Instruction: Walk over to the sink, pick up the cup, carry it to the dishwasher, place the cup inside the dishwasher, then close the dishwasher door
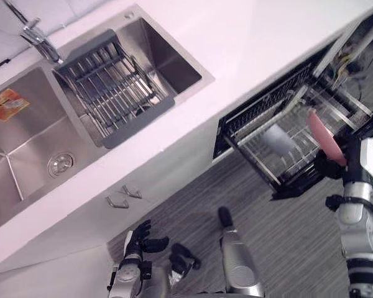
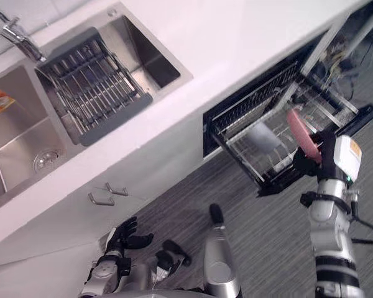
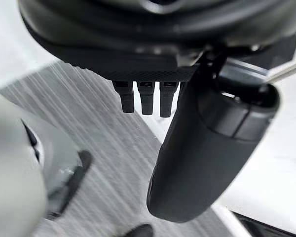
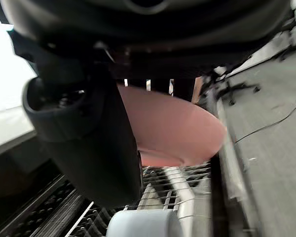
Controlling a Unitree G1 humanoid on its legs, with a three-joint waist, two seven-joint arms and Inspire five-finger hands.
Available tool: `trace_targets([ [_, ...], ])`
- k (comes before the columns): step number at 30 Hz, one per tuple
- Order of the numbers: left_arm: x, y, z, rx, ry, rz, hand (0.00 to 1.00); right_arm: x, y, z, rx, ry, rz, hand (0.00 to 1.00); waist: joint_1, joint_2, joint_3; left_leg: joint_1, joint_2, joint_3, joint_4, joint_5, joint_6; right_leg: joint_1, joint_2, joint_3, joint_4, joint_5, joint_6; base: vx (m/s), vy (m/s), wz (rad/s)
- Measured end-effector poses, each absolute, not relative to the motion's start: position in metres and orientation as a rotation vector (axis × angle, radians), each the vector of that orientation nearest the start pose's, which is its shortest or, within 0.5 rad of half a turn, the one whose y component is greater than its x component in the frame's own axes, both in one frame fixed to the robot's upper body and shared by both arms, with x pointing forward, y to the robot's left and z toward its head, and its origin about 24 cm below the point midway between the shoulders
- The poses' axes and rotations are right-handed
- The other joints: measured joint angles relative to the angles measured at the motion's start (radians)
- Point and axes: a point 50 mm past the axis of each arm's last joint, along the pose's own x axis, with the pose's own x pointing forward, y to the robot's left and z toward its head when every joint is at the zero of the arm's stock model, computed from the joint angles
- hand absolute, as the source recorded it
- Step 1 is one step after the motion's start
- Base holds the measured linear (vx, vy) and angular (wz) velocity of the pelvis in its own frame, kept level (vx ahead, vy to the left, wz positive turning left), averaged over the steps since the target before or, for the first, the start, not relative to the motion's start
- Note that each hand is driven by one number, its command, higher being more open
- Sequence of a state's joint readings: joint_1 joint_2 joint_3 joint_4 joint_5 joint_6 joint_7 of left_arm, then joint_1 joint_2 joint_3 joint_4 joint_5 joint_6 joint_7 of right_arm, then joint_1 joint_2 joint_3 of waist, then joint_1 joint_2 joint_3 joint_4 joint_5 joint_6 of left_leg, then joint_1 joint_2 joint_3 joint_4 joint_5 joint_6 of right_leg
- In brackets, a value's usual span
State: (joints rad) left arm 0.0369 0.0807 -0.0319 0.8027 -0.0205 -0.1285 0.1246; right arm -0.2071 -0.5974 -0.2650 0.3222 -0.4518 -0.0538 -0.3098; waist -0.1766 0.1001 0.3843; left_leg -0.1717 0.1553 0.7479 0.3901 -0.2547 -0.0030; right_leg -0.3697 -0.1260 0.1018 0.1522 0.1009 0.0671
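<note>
A pink, wide, shallow dish [image 1: 326,136] stands tilted on edge over the pulled-out dishwasher rack [image 1: 261,152]. My right hand [image 1: 331,165] is shut on it; in the right wrist view the thumb [image 4: 89,148] lies across the front of the pink dish [image 4: 177,133] and the fingers curl behind it. A pale grey cup [image 1: 278,139] lies in the rack, beside and to the left of the dish. My left hand [image 1: 143,239] hangs low over the floor beside the cabinet, its fingers [image 3: 147,98] relaxed and holding nothing.
The white counter [image 1: 248,43] runs across the scene. A double steel sink [image 1: 25,143] holds a grey draining rack [image 1: 112,87], with a faucet [image 1: 40,37] behind. Two cabinet handles [image 1: 121,197] sit below the sink. Grey striped floor [image 1: 286,236] lies before the dishwasher.
</note>
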Motion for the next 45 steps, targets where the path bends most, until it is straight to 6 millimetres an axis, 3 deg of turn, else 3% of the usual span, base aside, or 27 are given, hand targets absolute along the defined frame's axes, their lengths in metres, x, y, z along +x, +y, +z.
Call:
trace_targets([
  [4,0.189,0.173,-0.110,0.115,0.640,0.104,0.90,0.287,-0.346,0.113,-0.908,-0.005,-0.640,0.30,0.050,0.010,0.033,-0.075,0.011,-0.017,-0.009,0.039,0.013,-0.053,0.002,-0.027,-0.030,0.033,0.004,0.01,-0.064,0.07],
  [11,0.217,0.162,-0.093,0.060,0.541,0.103,0.90,0.306,-0.342,0.137,-0.807,-0.057,-0.678,0.30,0.085,0.015,0.058,-0.110,0.009,-0.015,-0.031,0.054,0.013,-0.093,0.004,-0.033,-0.029,0.044,0.017,0.04,-0.049,0.03],
  [12,0.220,0.161,-0.090,0.057,0.525,0.101,0.90,0.310,-0.341,0.142,-0.780,-0.075,-0.683,0.90,0.086,0.015,0.058,-0.116,0.005,-0.016,-0.033,0.055,0.014,-0.099,0.002,-0.034,-0.028,0.044,0.017,-0.03,-0.015,0.09],
  [19,0.230,0.154,-0.084,0.012,0.496,0.128,0.90,0.323,-0.337,0.166,-0.734,-0.139,-0.730,0.90,0.118,0.012,0.060,-0.144,-0.001,-0.032,-0.036,0.061,0.018,-0.117,-0.007,-0.049,-0.027,0.044,0.017,-0.02,-0.029,0.08],
  [24,0.232,0.148,-0.082,-0.007,0.489,0.130,0.90,0.315,-0.323,0.187,-0.682,-0.281,-0.752,0.90,0.123,0.002,0.067,-0.145,0.001,-0.036,-0.034,0.062,0.018,-0.115,-0.006,-0.053,-0.028,0.044,0.017,0.01,-0.019,0.02],
  [27,0.235,0.148,-0.081,-0.007,0.480,0.128,0.90,0.299,-0.318,0.190,-0.659,-0.355,-0.782,0.90,0.122,-0.016,0.078,-0.137,0.007,-0.051,-0.024,0.061,0.017,-0.096,-0.005,-0.067,-0.027,0.043,0.018,-0.01,-0.035,0.10],
  [32,0.234,0.149,-0.081,-0.006,0.491,0.131,0.90,0.270,-0.316,0.178,-0.609,-0.383,-0.825,0.90,0.124,-0.030,0.086,-0.120,0.020,-0.060,0.005,0.048,0.017,-0.075,-0.003,-0.073,-0.002,0.029,0.017,-0.05,-0.031,0.02],
  [34,0.233,0.152,-0.083,-0.010,0.504,0.148,0.90,0.240,-0.313,0.158,-0.578,-0.358,-0.870,0.90,0.124,-0.043,0.089,-0.092,0.033,-0.061,0.020,0.037,0.010,-0.048,0.005,-0.076,0.013,0.012,0.017,-0.04,-0.038,-0.03],
  [35,0.233,0.153,-0.083,-0.010,0.506,0.149,0.90,0.234,-0.314,0.154,-0.578,-0.347,-0.877,0.90,0.124,-0.045,0.088,-0.087,0.035,-0.061,0.021,0.034,0.007,-0.044,0.006,-0.077,0.015,0.009,0.016,-0.01,-0.037,-0.02],
  [37,0.229,0.156,-0.086,-0.009,0.523,0.162,0.90,0.198,-0.316,0.130,-0.564,-0.274,-0.938,0.90,0.117,-0.061,0.083,-0.052,0.047,-0.063,0.031,0.023,0.001,-0.013,0.013,-0.081,0.035,-0.014,0.016,0.01,-0.032,-0.04],
  [41,0.219,0.164,-0.092,-0.013,0.556,0.198,0.90,0.146,-0.323,0.080,-0.449,-0.075,-1.035,0.90,0.094,-0.106,0.055,-0.008,0.062,-0.060,0.040,0.012,-0.008,0.017,0.023,-0.086,0.068,-0.046,0.011,0.06,-0.028,-0.04],
  [45,0.207,0.169,-0.100,-0.002,0.608,0.201,0.90,0.095,-0.329,0.012,-0.189,0.201,-1.163,0.90,0.078,-0.140,0.031,0.060,0.074,-0.059,0.047,-0.007,-0.023,0.060,0.031,-0.089,0.124,-0.098,0.005,0.06,-0.022,-0.05],
])
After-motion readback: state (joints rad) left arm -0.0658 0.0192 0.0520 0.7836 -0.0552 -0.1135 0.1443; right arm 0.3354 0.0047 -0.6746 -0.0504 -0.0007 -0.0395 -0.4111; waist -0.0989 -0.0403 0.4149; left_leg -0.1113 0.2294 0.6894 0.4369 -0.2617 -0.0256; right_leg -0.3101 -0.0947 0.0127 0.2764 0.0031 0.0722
